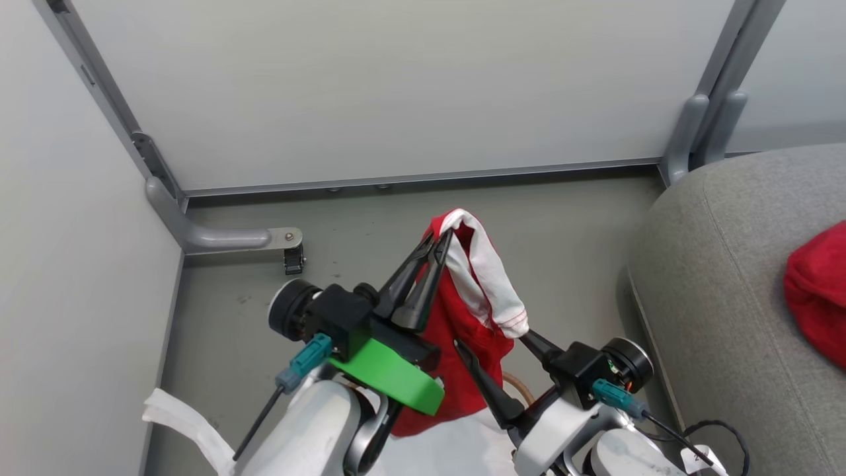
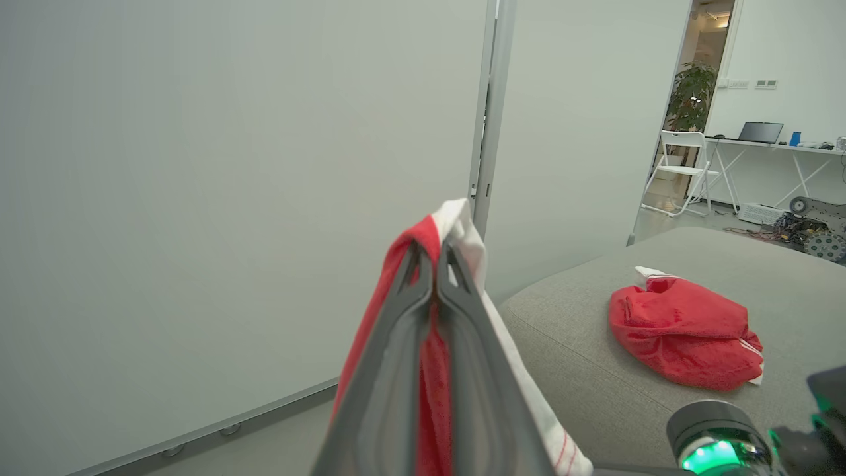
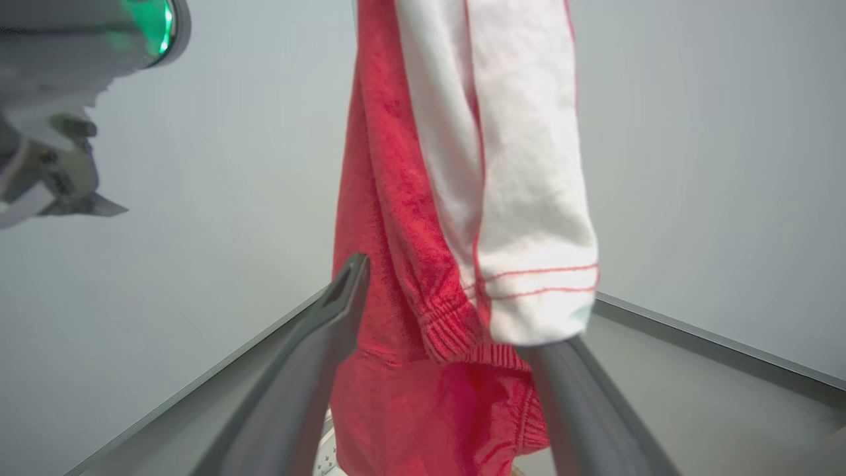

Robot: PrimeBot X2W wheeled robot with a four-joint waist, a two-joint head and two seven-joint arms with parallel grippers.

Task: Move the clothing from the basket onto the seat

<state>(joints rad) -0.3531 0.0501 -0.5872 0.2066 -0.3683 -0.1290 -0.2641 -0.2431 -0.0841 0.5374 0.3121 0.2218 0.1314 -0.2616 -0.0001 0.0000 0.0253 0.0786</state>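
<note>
My left gripper (image 1: 434,246) is shut on a red and white piece of clothing (image 1: 472,311), which hangs from its tips above the floor. In the left wrist view the same gripper (image 2: 434,254) pinches the clothing (image 2: 396,291) at its top fold. My right gripper (image 1: 494,342) stands open lower down, its fingers on either side of the hanging cloth. In the right wrist view that gripper (image 3: 459,304) has the clothing (image 3: 410,251) between its spread fingers. A sliver of the basket's brown rim (image 1: 519,389) shows below the cloth. The grey seat (image 1: 727,297) lies to the right.
A second red garment (image 1: 819,297) lies on the seat, also seen in the left wrist view (image 2: 684,337). Pale partition walls (image 1: 370,86) with grey metal feet (image 1: 225,237) close off the far side and left. A white cloth (image 1: 178,416) trails at the lower left.
</note>
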